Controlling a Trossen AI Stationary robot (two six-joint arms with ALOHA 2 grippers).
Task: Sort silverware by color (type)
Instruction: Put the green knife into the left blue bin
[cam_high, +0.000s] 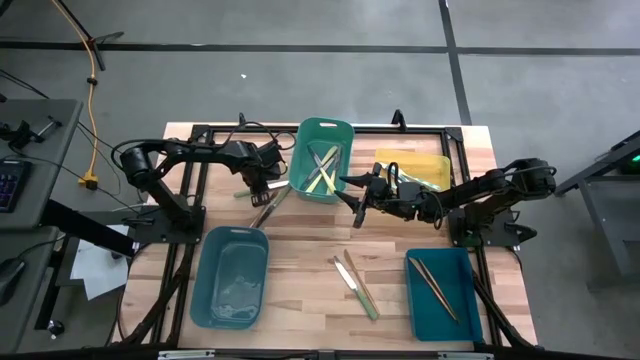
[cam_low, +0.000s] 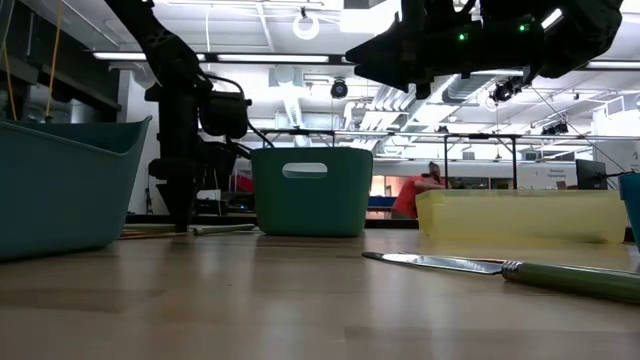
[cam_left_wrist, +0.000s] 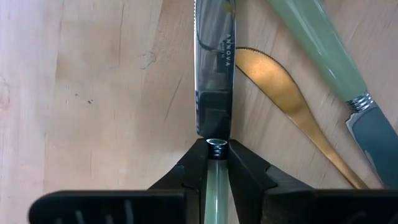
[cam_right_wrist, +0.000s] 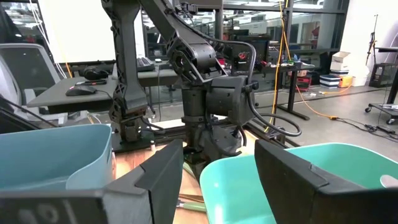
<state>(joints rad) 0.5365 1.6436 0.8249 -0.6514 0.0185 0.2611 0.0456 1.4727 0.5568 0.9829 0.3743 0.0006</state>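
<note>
Left hand (cam_left_wrist: 216, 163) grasping green-handled knife (cam_left_wrist: 213, 93) | right hand (cam_high: 358, 196) released | green bin (cam_high: 322, 160): utensils

Grey floor (cam_high: 300, 25), ceiling strip lights (cam_low: 130, 56)

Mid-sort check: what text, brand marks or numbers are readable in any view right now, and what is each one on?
"ANNOVA": stamped along the blade of the knife that the left gripper is shut on, seen in the left wrist view.
A smaller line of print beside that brand on the same blade: too small to read.
Bins, table and the other silverware: no readable text in any view.
Signs in the room behind the table: too blurred to read.
</note>
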